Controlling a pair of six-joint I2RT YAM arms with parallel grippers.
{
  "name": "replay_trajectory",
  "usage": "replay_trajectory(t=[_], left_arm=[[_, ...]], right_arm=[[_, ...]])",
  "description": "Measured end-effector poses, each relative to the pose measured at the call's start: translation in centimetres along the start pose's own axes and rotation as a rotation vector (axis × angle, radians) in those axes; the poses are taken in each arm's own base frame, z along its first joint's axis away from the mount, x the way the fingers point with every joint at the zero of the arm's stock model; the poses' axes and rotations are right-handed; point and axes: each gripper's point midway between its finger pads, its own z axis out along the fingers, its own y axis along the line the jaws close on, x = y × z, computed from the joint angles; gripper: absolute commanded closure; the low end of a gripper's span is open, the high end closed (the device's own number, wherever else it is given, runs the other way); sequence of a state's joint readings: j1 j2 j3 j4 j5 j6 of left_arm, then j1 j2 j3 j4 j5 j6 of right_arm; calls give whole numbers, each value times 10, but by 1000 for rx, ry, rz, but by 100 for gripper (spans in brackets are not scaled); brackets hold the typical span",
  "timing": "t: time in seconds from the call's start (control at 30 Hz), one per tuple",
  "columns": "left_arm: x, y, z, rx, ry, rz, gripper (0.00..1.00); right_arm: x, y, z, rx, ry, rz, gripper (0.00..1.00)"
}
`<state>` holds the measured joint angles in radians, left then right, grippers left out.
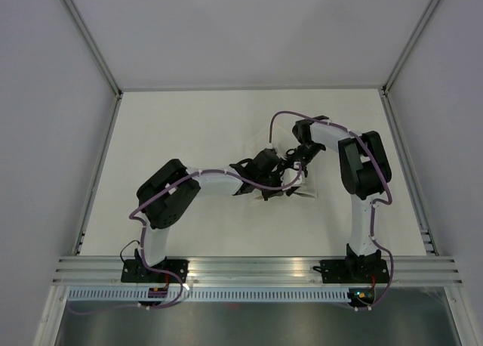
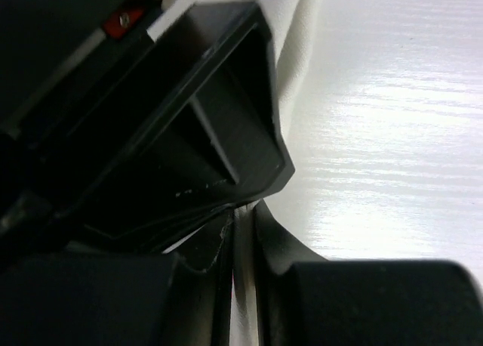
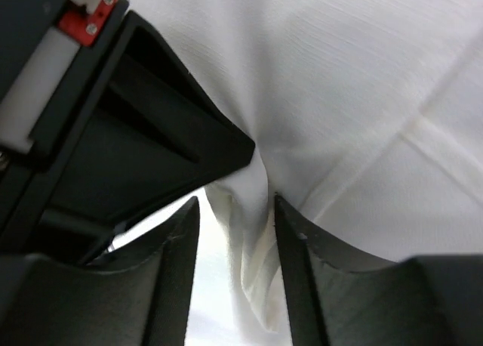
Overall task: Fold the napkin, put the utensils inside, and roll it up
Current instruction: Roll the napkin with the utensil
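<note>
The left gripper (image 2: 243, 219) was pressed nearly together on a thin edge of the napkin (image 2: 298, 66). The cloth showed as a pale sliver between the dark fingers, low in its wrist view. The right gripper (image 3: 234, 236) stood spread. A soft bunched ridge of the same cloth rose between its fingers (image 3: 177, 285), with a lit gap on the left side, so it looked loose rather than clamped. In the top view both grippers met just right of the middle of the desk (image 1: 189, 127), with the napkin beneath and just below them.

The napkin would likely handle as light and limp, sagging wherever unsupported and sliding easily on the smooth desk. A hold at a hem or corner, through all layers, seemed safer than a pinch in mid-cloth, which only raises a ridge.

The ridge ran from mid-frame to the bottom edge of the right wrist view, and a stitched hem crossed diagonally toward the upper right. The napkin's outline melted into the pale desk, so its long axis could not be told. No knife showed in any view.
</note>
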<state>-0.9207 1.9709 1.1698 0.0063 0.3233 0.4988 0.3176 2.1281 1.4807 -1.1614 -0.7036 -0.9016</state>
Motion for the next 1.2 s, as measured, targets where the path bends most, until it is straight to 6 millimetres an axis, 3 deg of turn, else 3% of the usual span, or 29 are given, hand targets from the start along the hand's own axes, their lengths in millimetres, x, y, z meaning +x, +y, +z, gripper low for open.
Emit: replay_trajectory(t=[0.27, 0.53, 0.7, 0.9, 1.1, 1.2], left_arm=[[-2, -5, 1, 92, -15, -91, 98], [2, -9, -2, 251, -55, -244, 98], [6, -10, -6, 369, -82, -366, 98], [12, -13, -11, 508, -109, -510, 98], [15, -14, -12, 629, -127, -633, 98], [16, -17, -12, 676, -129, -683, 98]], right_arm=[[7, -14, -26, 69, -68, 24, 44], [17, -37, -76, 209, -234, 50, 44], [26, -18, -93, 327, -314, -26, 44], [24, 16, -78, 472, -331, -244, 43], [18, 38, -20, 523, -231, -490, 44], [14, 40, -1, 546, -194, -570, 44]])
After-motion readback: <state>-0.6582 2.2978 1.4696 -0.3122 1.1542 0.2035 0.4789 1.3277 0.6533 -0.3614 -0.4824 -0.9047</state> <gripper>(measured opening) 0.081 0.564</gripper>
